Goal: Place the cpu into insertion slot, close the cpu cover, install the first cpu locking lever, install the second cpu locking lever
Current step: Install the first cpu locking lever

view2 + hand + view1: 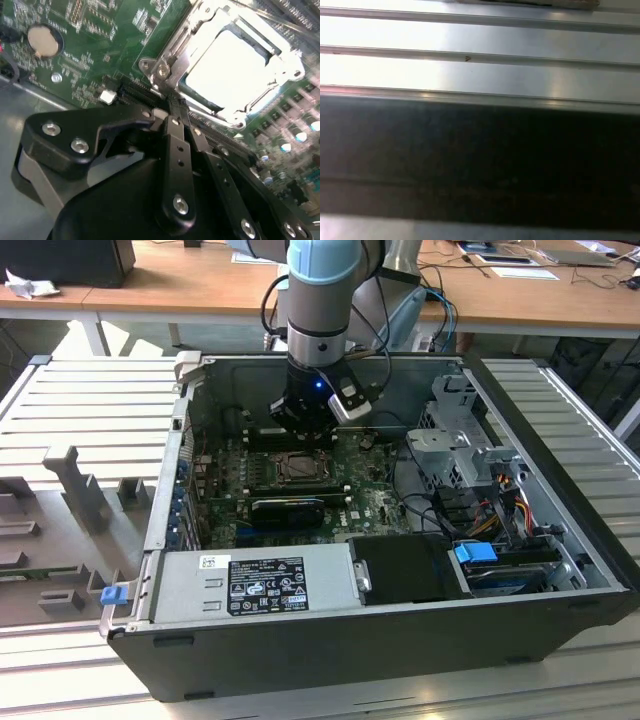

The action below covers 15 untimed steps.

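Note:
The cpu point(235, 70) lies flat in the insertion slot point(299, 470), its pale metal face glaring bright. The silvery cpu cover point(175, 57) is down around it, framing the chip. My gripper point(175, 106) is shut, its black fingers point(178, 145) pressed together with the tips at the cover's edge nearest me. Nothing is pinched between them. In the exterior view the gripper point(303, 435) hangs just behind the socket, low inside the open computer case. A thin metal rod point(290, 22) runs along the far side of the socket.
The green motherboard point(90, 55) carries a coin battery point(45, 40). A black card point(290, 508) lies in front of the socket, a grey power supply point(260, 585) at the case front, a drive cage point(460, 440) and cables at the exterior view's right. Ribbed metal point(480, 75) surrounds the case.

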Motion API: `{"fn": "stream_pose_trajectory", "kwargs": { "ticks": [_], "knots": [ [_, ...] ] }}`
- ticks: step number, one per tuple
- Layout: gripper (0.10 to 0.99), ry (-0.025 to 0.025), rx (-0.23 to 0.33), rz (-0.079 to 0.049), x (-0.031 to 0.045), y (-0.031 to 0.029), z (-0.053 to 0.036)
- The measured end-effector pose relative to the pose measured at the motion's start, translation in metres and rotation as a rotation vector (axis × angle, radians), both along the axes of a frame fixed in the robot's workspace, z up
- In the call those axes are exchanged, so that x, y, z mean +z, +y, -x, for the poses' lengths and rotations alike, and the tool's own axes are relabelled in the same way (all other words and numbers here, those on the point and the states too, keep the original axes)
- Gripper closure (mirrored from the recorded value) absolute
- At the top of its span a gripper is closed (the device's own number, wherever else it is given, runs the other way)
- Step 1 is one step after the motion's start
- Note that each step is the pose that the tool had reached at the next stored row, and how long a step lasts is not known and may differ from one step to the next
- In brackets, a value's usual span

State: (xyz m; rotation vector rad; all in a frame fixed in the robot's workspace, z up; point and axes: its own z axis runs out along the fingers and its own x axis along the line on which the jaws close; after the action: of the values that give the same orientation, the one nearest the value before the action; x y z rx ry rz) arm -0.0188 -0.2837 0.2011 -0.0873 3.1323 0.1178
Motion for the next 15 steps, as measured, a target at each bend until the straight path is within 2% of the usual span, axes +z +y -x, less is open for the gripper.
{"fn": "stream_pose_trajectory", "kwargs": {
  "ticks": [2,5,9,12,15],
  "knots": [
    [0.980,0.0014,0.000,0.001,-0.0007,-0.0002,-0.0006],
    [0.980,0.0010,0.000,0.001,-0.0004,-0.0001,-0.0009],
    [0.980,0.0009,0.000,0.001,0.0072,0.0000,-0.0010],
    [0.980,0.0011,0.000,0.027,0.0052,-0.0002,-0.0009],
    [0.980,0.0014,0.000,0.037,0.0029,-0.0002,-0.0009]
  ]
}}
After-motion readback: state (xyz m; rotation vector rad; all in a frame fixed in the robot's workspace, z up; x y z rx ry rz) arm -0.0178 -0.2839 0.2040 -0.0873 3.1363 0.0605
